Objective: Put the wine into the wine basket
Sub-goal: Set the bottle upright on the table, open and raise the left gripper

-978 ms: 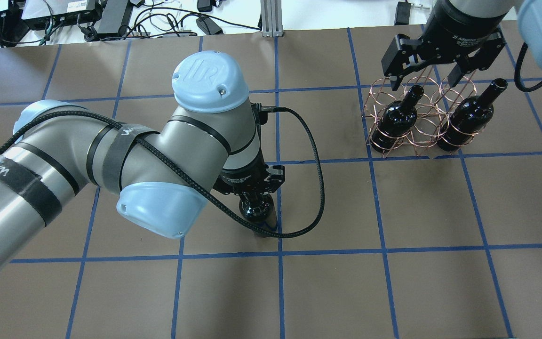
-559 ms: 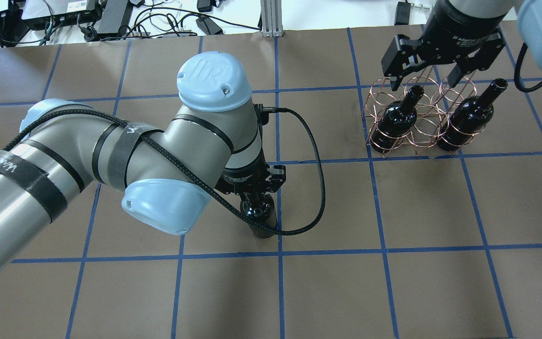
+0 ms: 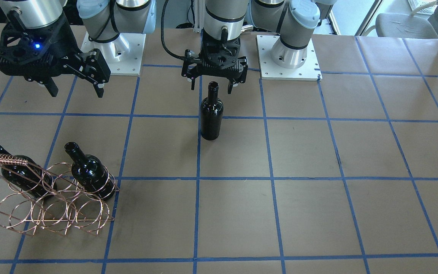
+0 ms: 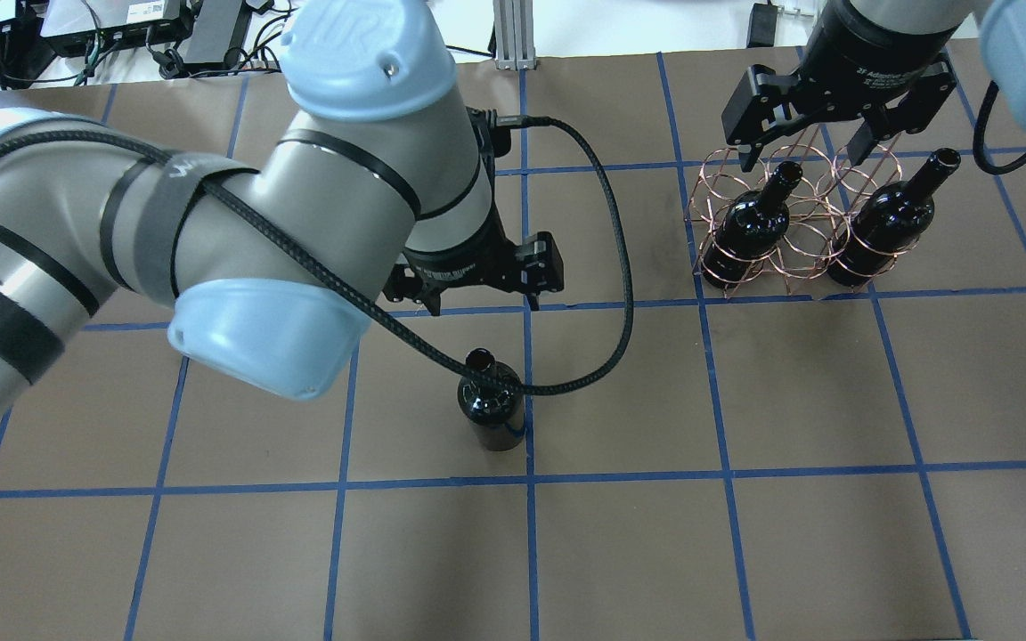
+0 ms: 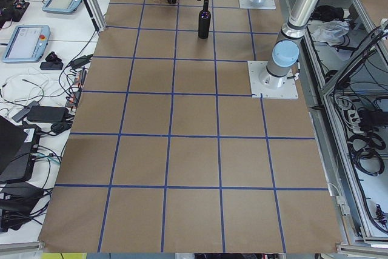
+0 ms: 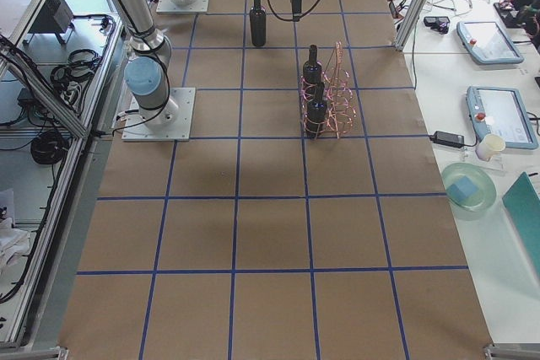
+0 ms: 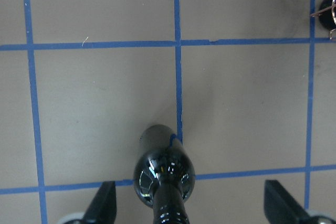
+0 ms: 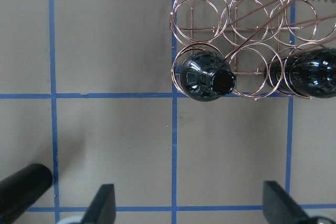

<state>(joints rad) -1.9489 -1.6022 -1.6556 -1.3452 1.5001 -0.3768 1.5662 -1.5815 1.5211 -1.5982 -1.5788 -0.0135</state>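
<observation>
1. The left gripper (image 3: 211,86) is spread wide and holds nothing. Its 2 black fingers (image 7: 105,205) are not touching the neck of the glossy black glass wine bottle (image 3: 211,118), though the steep views leave their height relative to the bottle's lip uncertain.
2. That bottle stands upright on the brown paper-covered table (image 3: 318,190), its base on a blue tape line, near the middle and well apart from the rack.
3. A black braided cable (image 4: 620,303) from the left wrist loops in front of the bottle's shoulder in the overhead view.
4. The right gripper (image 4: 805,156) hangs released, with both fingers apart, above the rose-gold wire wine basket (image 4: 802,218).
5. The basket's stacked rings hold 2 more black bottles, 1 at each end of the lower row: the nearer-centre bottle (image 4: 749,227) and the outer bottle (image 4: 887,223), necks tilted up.
6. The rings between them hold no bottle, and a ribbed top bar (image 3: 2,159) crowns the frame.
</observation>
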